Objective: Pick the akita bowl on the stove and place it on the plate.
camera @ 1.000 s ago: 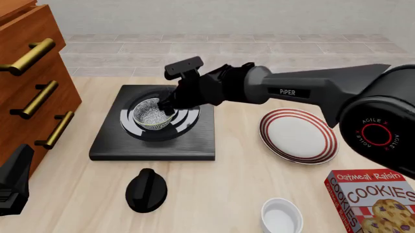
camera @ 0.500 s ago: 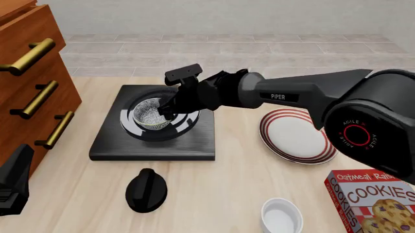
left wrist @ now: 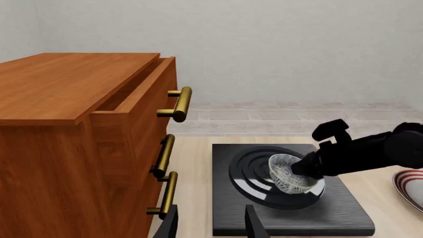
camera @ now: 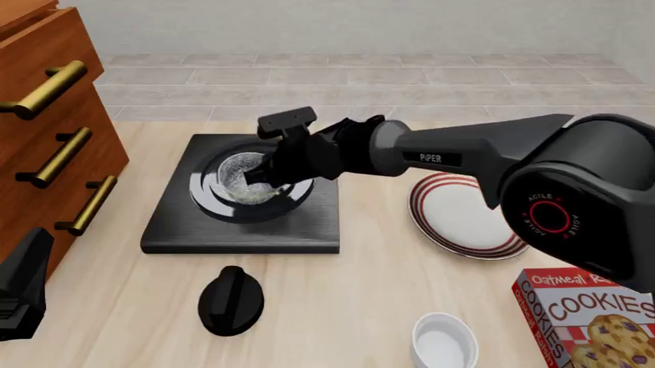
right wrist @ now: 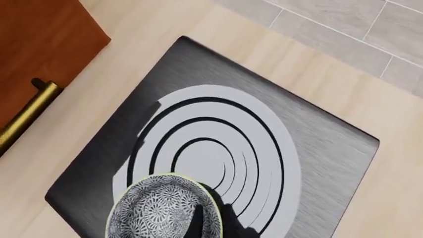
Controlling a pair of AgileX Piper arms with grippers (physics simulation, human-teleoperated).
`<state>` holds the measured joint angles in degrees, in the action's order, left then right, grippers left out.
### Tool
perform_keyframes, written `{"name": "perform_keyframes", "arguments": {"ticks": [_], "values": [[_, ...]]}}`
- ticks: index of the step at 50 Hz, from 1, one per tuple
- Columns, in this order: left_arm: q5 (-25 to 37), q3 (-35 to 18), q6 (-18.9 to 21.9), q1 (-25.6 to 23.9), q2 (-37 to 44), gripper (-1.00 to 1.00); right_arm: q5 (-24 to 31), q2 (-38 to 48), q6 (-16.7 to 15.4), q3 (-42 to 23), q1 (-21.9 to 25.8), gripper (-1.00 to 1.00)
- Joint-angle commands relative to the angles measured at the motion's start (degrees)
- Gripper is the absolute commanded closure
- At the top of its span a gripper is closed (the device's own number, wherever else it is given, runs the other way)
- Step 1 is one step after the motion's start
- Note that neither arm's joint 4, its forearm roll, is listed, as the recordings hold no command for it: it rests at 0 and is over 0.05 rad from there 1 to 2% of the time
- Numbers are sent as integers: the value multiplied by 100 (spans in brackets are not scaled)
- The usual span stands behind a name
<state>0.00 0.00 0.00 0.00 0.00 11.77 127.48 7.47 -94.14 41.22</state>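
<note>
The akita bowl [camera: 244, 175] hangs tilted just over the glossy rings of the black stove [camera: 174, 222]. My right gripper [camera: 268, 173] is shut on its right rim. In the left wrist view the akita bowl [left wrist: 286, 174] leans toward the cabinet with the right gripper [left wrist: 308, 166] pinching its rim above the stove [left wrist: 330, 218]. The right wrist view has the akita bowl [right wrist: 158, 210] with one finger [right wrist: 197, 224] inside its rim, over the stove [right wrist: 317, 148]. The red-striped plate [camera: 465, 215] lies right of the stove. My left gripper [left wrist: 213, 225] is open, low at the front left [camera: 21, 291].
A wooden drawer cabinet [camera: 51, 130] with brass handles stands left of the stove. A black knob [camera: 230, 300] lies in front of the stove. A white cup [camera: 445, 343] and a cookie box [camera: 594, 318] sit at the front right.
The right gripper has closed in on the bowl's rim and raised it a little off the stove rings, tilting it. The left arm has not moved.
</note>
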Motion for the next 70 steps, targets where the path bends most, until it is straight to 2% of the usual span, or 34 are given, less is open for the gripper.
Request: {"name": "perform_keyframes", "arguments": {"ticks": [1, 8, 21, 47, 70], "values": [[0, 0, 0, 0, 0, -100, -63, 141, 107, 249, 124, 100], [0, 0, 0, 0, 0, -100, -100, 41, 93, 342, 115, 100], [0, 0, 0, 0, 0, -100, -100, -327, -227, 404, -249, 100], [0, 0, 0, 0, 0, -100, -113, -898, -335, 686, -428, 100], [0, 0, 0, 0, 0, -100, -337, -1457, -351, 1303, -647, 100]]}}
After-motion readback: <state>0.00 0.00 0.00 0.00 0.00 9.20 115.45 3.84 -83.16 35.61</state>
